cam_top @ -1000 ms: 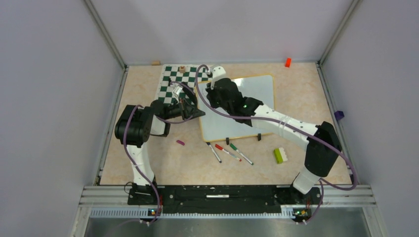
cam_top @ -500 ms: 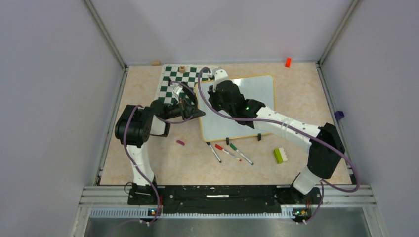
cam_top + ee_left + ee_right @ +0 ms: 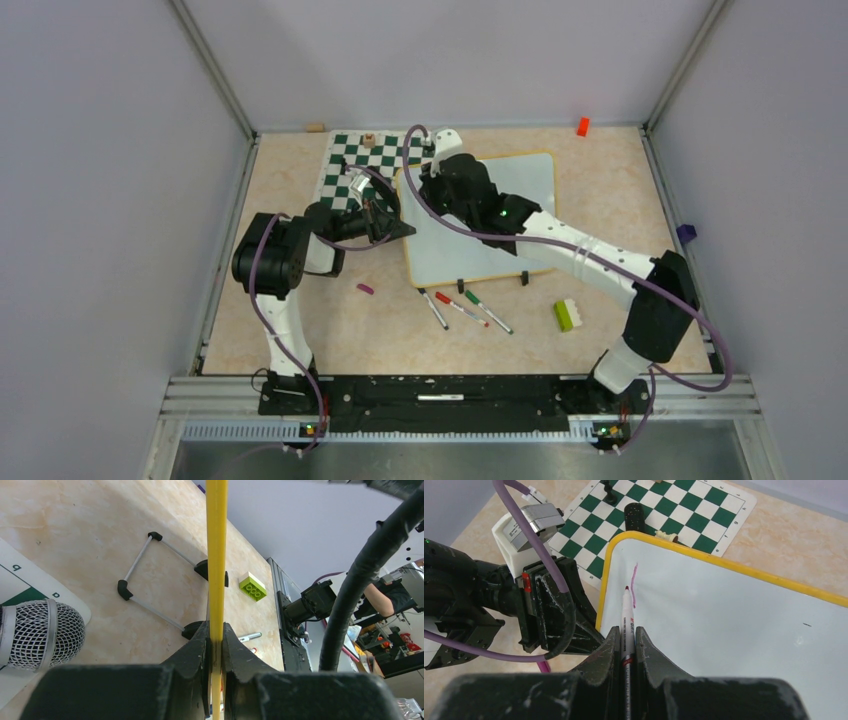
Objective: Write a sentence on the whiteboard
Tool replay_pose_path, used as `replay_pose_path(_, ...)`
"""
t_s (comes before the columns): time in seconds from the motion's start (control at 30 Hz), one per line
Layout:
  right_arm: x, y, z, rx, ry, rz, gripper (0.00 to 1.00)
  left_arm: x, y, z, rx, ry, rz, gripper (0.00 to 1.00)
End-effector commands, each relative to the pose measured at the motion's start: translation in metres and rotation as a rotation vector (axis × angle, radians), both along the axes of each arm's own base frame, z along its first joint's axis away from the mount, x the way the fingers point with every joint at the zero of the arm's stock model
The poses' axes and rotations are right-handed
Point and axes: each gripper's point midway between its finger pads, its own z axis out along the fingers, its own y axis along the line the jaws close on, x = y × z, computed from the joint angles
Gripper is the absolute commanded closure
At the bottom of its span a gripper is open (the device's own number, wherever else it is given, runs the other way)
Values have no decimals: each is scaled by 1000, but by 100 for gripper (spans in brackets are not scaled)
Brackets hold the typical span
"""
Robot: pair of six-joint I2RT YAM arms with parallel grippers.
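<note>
On whiteboard [image 3: 724,630], one purple stroke [image 3: 633,585] (marker [image 3: 626,611] in right gripper [image 3: 626,631])

The left edge of the whiteboard [image 3: 525,175] runs between the fingers of the left gripper [image 3: 216,630]. The marker [image 3: 626,615] sits in the right gripper [image 3: 626,632], tip ahead over the board's far left corner, just beside a stroke [image 3: 634,582]. Beyond that corner lies the chess mat [image 3: 684,510]. Behind the right gripper, past the board's near edge, three pens [image 3: 465,308] and a block [image 3: 567,315] lie on the table [image 3: 300,330].
</note>
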Motion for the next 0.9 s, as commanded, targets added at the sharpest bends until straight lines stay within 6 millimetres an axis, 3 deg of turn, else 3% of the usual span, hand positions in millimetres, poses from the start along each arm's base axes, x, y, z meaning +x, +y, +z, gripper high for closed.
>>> replay_pose_path(0.0,7,3,46,74,-76,3,100,-9,0,22,-11,-133,-26,100)
replay_pose_path(0.87,30,4,28,11,-89,-55,100,-9,0,22,-10,-136,-27,100)
